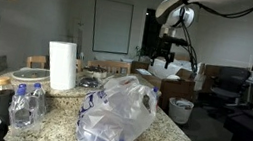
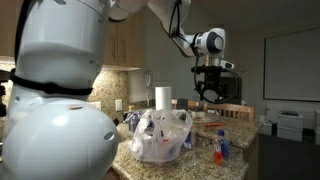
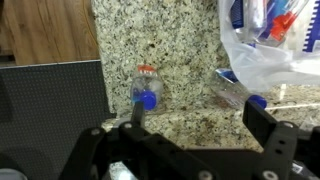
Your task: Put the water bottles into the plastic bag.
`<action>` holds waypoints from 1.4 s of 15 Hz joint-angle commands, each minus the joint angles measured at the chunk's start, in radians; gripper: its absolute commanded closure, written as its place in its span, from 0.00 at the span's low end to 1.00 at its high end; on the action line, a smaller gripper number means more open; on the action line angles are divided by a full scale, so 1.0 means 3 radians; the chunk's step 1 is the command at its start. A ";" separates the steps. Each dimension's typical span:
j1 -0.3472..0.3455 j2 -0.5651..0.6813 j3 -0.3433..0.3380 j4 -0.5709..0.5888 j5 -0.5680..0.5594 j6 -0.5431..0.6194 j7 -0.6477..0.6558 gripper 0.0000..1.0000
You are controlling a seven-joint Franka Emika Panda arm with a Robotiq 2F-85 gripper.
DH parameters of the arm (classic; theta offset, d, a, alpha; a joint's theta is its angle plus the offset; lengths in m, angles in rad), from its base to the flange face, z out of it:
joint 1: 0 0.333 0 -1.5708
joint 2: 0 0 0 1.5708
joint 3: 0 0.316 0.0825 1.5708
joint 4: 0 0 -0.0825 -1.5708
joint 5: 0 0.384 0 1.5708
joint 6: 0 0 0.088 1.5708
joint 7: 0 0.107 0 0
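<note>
Two water bottles [image 1: 25, 106] with blue caps stand near the counter's front corner, apart from the plastic bag [image 1: 119, 110]. In the wrist view one bottle [image 3: 145, 87] is below my left finger and another bottle [image 3: 235, 92] lies beside the bag's edge [image 3: 275, 45]. My gripper [image 3: 200, 125] is open with granite and both bottles in view between its fingers. Both exterior views show the gripper [image 1: 169, 55] [image 2: 210, 95] hanging high above the counter, well clear of the bag [image 2: 160, 135] and a bottle [image 2: 220, 146].
A tall paper towel roll [image 1: 61, 66] stands behind the bag, with glassware [image 1: 90, 77] beside it. A dark jar [image 1: 2, 94] stands left of the bottles. The granite counter [image 3: 180, 50] drops off at its edge to a dark floor [image 3: 50, 100].
</note>
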 commanded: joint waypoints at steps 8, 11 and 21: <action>-0.0240 0.0870 -0.0027 0.0628 -0.0039 -0.0006 -0.0167 0.00; -0.0226 0.1018 -0.0023 0.0781 -0.0098 -0.0134 -0.0127 0.00; -0.0198 0.1061 -0.0008 0.0669 -0.0062 0.0106 -0.0024 0.00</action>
